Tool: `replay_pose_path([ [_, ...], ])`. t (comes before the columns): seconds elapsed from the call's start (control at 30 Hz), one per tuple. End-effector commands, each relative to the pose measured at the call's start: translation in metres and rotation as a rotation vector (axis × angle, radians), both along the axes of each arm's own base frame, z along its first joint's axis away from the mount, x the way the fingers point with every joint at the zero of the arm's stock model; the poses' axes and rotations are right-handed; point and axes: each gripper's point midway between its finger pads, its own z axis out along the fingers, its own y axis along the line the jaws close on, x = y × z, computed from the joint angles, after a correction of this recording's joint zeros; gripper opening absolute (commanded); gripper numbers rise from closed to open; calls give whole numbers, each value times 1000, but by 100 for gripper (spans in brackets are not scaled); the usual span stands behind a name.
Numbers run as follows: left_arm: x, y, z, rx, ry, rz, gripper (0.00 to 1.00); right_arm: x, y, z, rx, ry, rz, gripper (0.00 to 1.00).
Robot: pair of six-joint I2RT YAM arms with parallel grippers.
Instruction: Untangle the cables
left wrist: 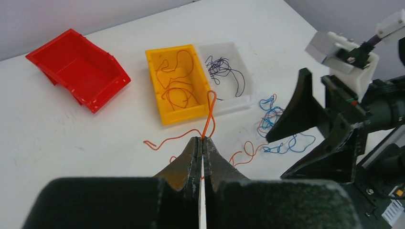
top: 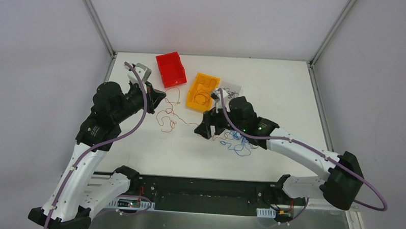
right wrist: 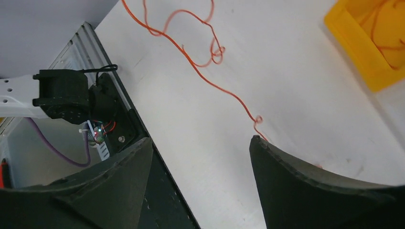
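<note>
My left gripper [left wrist: 202,139] is shut on an orange cable [left wrist: 210,112] that loops up from its tips, and the rest of that cable trails over the table [top: 168,116]. A tangle of blue cables [top: 238,142] lies by my right arm; in the left wrist view the blue cables [left wrist: 274,119] sit beside the right fingers. My right gripper [right wrist: 201,140] stands open above the table with nothing between its fingers. The orange cable [right wrist: 224,88] runs on past the tip of its right finger. In the top view the left gripper [top: 163,96] and right gripper [top: 204,131] face each other.
An empty red bin [top: 170,68] stands at the back. A yellow bin [top: 203,91] holds orange cables. Beside it, a clear bin [left wrist: 224,71] holds dark cables. The near table edge and black base rail [right wrist: 157,191] show in the right wrist view.
</note>
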Motion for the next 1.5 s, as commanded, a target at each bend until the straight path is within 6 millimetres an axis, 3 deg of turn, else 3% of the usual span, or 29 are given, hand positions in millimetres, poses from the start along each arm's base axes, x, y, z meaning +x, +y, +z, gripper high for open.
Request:
replay_pose_path([
  [0.0, -12, -8, 38, -78, -84, -62, 0, 11, 46, 41, 75, -175, 94, 78],
  [0.17, -20, -10, 42, -95, -91, -85, 0, 16, 80, 54, 99, -256, 156, 79],
  [0.37, -22, -10, 41, -101, -90, -84, 0, 19, 114, 40, 69, -299, 212, 74],
  [0.47, -22, -9, 41, -100, -90, -78, 0, 26, 124, 33, 65, -299, 189, 54],
  [0.6, -10, 4, 33, -76, -71, 17, 0, 32, 114, 28, 69, -283, 108, 13],
  [0.67, 1, 22, 25, -42, -44, 135, 0, 33, 100, 24, 64, -276, 52, 0],
  [0.8, 21, 73, 8, 59, -6, 433, 0, 30, 55, -2, 26, -201, -81, 0],
  [0.93, 28, 105, -2, 163, 19, 602, 0, 26, -10, -43, -29, -94, -282, 0],
  [1.13, 35, 101, -11, 169, 53, 605, 0, 29, -114, -65, -36, -37, -657, 0],
  [1.2, 38, 95, -15, 159, 70, 582, 0, 27, -138, -71, -42, -11, -737, 0],
  [1.27, 40, 89, -18, 145, 87, 562, 0, 23, -155, -77, -55, 11, -786, 0],
  [1.47, 45, 77, -37, 122, 147, 526, 0, 20, -178, -83, -118, 31, -873, 0],
])
